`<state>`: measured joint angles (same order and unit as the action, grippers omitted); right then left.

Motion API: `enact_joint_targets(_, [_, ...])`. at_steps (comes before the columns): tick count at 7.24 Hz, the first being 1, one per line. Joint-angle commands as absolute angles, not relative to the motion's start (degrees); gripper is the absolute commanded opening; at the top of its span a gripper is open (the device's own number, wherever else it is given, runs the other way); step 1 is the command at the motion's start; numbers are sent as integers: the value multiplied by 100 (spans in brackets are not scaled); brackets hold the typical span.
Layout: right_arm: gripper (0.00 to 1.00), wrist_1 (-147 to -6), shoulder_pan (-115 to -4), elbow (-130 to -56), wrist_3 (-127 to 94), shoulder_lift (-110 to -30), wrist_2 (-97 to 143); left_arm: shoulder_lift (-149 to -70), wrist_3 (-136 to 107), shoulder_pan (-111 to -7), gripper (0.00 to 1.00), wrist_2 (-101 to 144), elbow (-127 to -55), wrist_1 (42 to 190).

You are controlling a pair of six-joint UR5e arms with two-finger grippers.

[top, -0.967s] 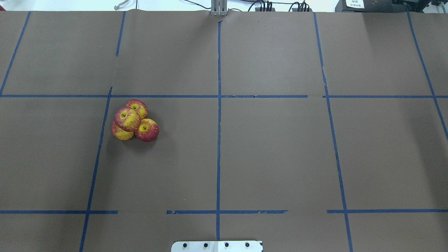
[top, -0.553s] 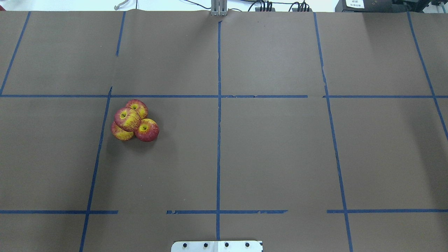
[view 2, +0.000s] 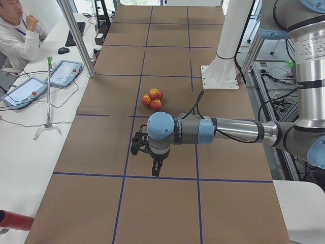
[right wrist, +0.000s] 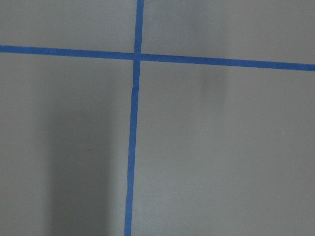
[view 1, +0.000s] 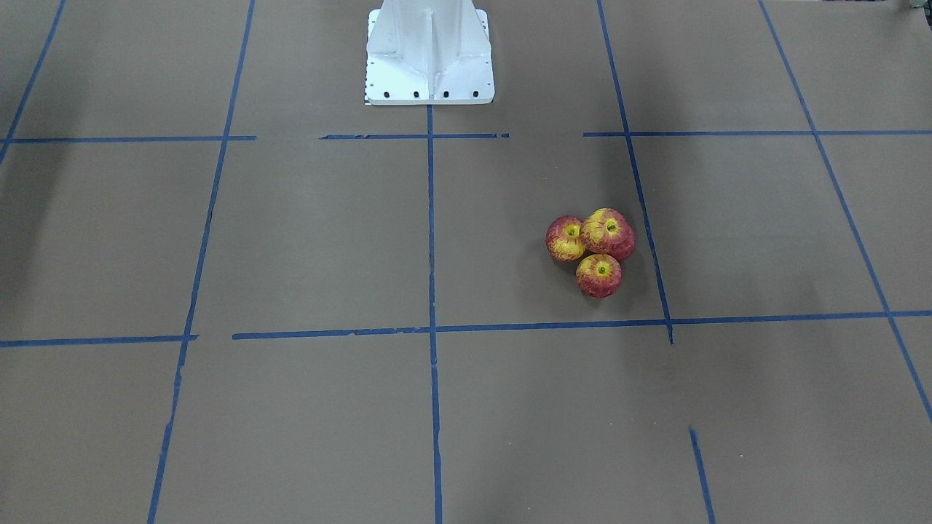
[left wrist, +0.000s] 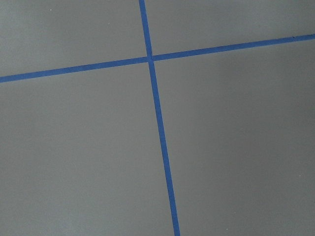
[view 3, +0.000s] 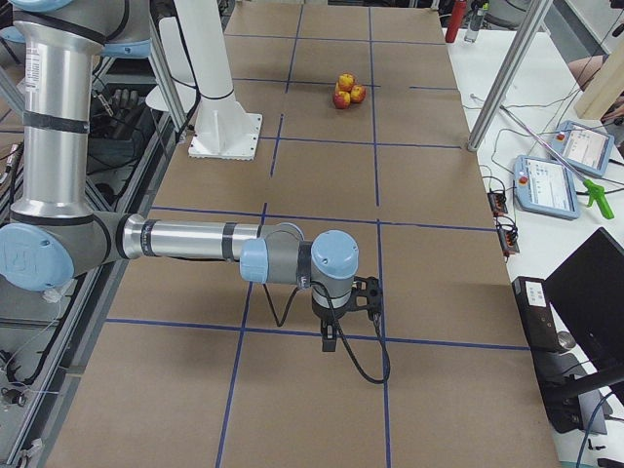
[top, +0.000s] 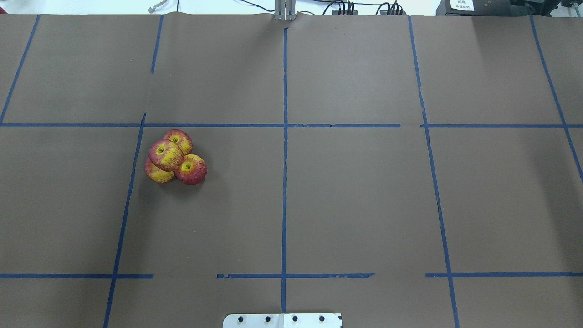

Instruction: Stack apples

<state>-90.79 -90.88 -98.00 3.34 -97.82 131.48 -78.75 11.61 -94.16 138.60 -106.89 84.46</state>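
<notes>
Four red-and-yellow apples [top: 175, 156] sit in a tight cluster on the brown table, left of centre in the overhead view. One apple [top: 166, 155] rests on top of the other three. The front view shows the top apple [view 1: 609, 233] and two lower ones; the fourth is hidden. The cluster also shows in the left view [view 2: 152, 98] and the right view [view 3: 344, 90]. My left gripper [view 2: 155, 170] hangs over the table's left end, far from the apples. My right gripper [view 3: 331, 337] hangs over the right end. I cannot tell whether either is open or shut. Both wrist views show only table.
Blue tape lines [top: 284, 136] divide the brown paper into squares. The robot's white base [view 1: 428, 51] stands at the near middle edge. An operator [view 2: 15, 30], tablets [view 2: 63, 72] and a stand sit on the white bench beyond the far edge.
</notes>
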Motion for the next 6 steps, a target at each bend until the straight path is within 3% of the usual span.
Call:
enact_joint_targets(1, [100,-9079,-9088,-9800,334,-9782,13148,-7901,1160,-9404,100,13860,-10653,8446])
enact_joint_targets(6, [100,-9079,-9088,-9800,334,-9782,13148,-7945,1160,-9387,100,13860,-10617,8446])
